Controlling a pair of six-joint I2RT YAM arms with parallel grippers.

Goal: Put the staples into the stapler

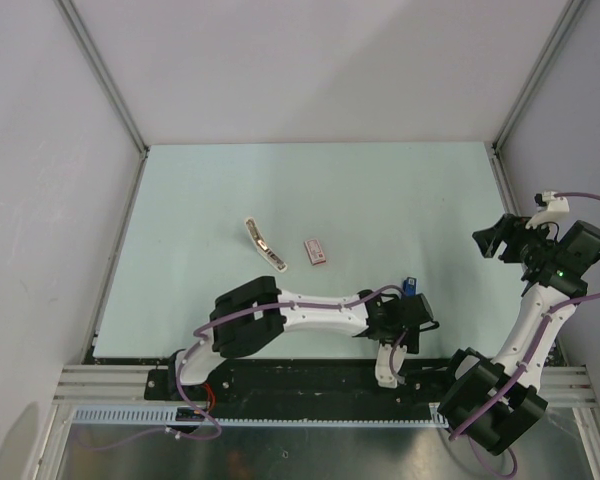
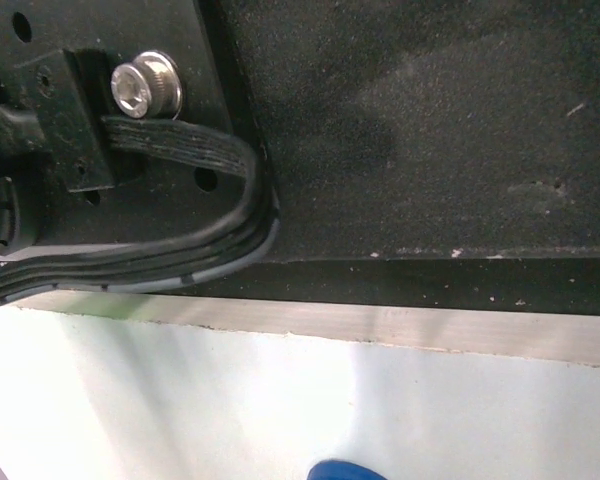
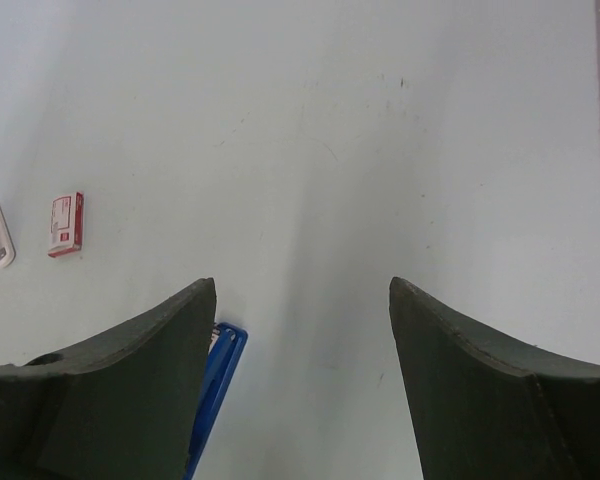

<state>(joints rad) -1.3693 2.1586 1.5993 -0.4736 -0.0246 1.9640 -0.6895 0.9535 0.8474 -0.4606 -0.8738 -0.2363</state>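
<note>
Although the left claw reaches over the near edge of the desk, its fingers merge with the black wrist from above and do not appear in its own camera; I cannot tell whether it is open or closed. The stapler shows as a small bright blue end just at that claw's tip; contact cannot be confirmed. The left wrist view catches only a rounded blue sliver at its bottom edge, below a matte black plate, a ribbed black cable and a shiny screw. The right claw stands open, its dark wedge-shaped fingers well apart, one hiding part of the slim blue stapler. The staple box, flat pink-and-white cardboard, lies mid-desk, contents too small to tell. Near it lies a narrow white curved piece, cut off in the right wrist view.
</note>
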